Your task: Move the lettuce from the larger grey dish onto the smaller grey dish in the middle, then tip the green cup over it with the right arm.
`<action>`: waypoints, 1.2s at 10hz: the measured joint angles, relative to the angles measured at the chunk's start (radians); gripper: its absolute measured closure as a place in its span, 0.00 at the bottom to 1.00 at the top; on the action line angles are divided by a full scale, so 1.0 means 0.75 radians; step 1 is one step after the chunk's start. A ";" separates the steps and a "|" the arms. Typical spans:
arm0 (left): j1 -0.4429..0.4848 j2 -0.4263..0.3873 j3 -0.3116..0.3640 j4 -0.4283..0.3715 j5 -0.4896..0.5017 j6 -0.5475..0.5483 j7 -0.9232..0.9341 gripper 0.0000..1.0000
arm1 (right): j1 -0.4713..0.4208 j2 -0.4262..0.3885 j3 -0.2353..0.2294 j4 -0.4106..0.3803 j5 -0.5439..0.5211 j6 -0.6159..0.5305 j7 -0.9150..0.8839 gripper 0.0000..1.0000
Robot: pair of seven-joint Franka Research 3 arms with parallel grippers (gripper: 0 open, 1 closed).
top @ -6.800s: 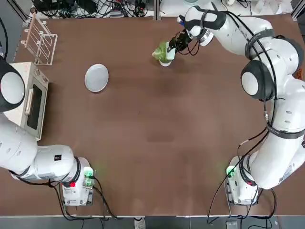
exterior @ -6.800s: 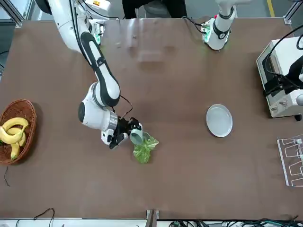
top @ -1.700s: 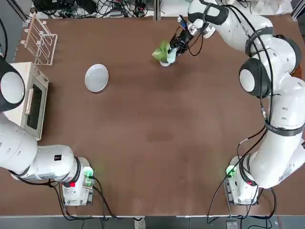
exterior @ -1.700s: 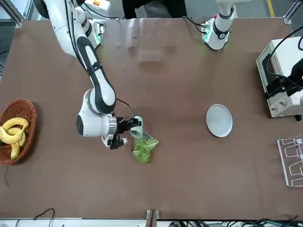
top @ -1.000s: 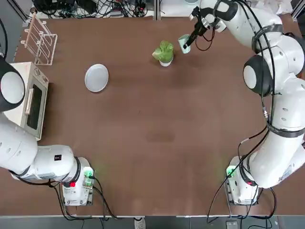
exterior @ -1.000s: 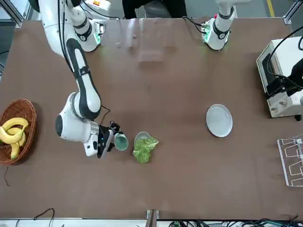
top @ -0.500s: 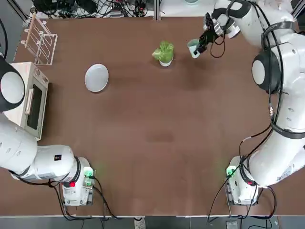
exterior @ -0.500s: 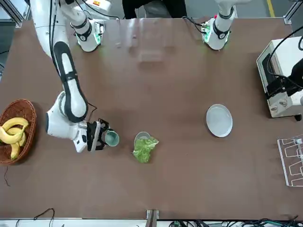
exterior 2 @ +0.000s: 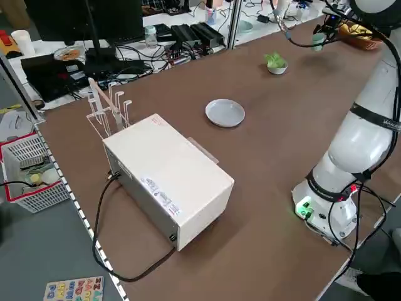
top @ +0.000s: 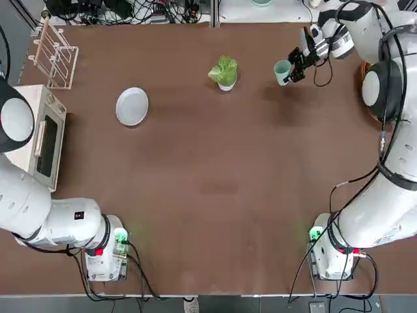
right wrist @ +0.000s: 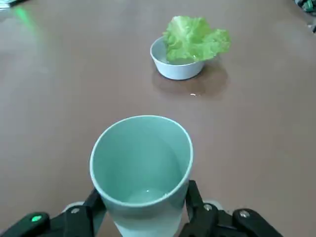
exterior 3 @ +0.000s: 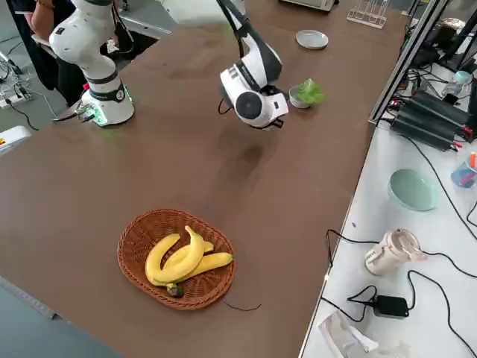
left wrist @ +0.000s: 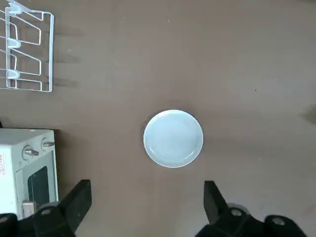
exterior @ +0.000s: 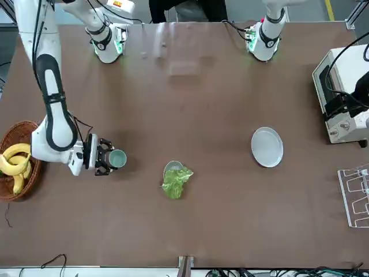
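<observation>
Lettuce [top: 225,68] sits in the smaller grey dish [top: 227,87], far side of the tabletop [top: 195,182], right of the larger grey dish [top: 132,106]. Leaves hide most of the bowl's inside and hang over its far-left rim. Plate's bare face shows.

Right gripper [right wrist: 145,195] is out to the right of the bowl, fingers closed on the green cup [right wrist: 143,163], held off the tabletop. Cup and bowl are apart. Mouth and inner wall show; exact tilt hard to tell. In the right side view the arm hides the cup.

Left arm [top: 65,225] is parked on the left; the top view cuts it off. Left gripper [left wrist: 148,190] has its fingers open, only partly in the left wrist view.

Basket [exterior 3: 134,246] of bananas [exterior 3: 182,261] is far right, mostly hidden behind the right arm in the top view. White rack [top: 57,62] is far left.
</observation>
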 joint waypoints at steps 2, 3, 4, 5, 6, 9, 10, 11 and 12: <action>0.000 0.000 0.000 0.000 0.000 0.000 0.000 0.00 | -0.163 -0.007 0.110 -0.041 0.002 -0.023 -0.100 0.32; 0.000 0.000 0.000 0.000 0.000 0.000 0.000 0.00 | -0.252 -0.007 0.168 -0.070 0.003 -0.024 -0.133 0.32; 0.000 0.000 0.000 0.000 0.000 0.000 0.000 0.00 | -0.330 -0.008 0.208 -0.105 0.005 -0.024 -0.163 0.32; 0.000 0.000 0.000 0.000 0.000 0.000 0.000 0.00 | -0.395 -0.008 0.229 -0.136 0.007 -0.027 -0.199 0.32; 0.001 0.000 0.001 0.000 0.000 0.000 0.000 0.00 | -0.458 -0.008 0.240 -0.159 0.008 -0.039 -0.245 0.32; 0.001 0.000 0.001 0.001 0.000 0.000 0.000 0.00 | -0.639 -0.009 0.245 -0.197 0.005 -0.110 -0.407 0.32; 0.001 0.000 0.001 0.001 0.000 0.000 0.000 0.00 | -0.689 -0.009 0.245 -0.203 -0.006 -0.120 -0.460 0.32; 0.001 0.000 0.001 0.001 0.000 0.000 0.000 0.00 | -0.730 -0.009 0.245 -0.208 -0.019 -0.124 -0.517 0.32; 0.001 0.000 0.001 0.001 0.000 0.000 0.000 0.00 | -0.761 -0.008 0.245 -0.215 -0.033 -0.126 -0.564 0.32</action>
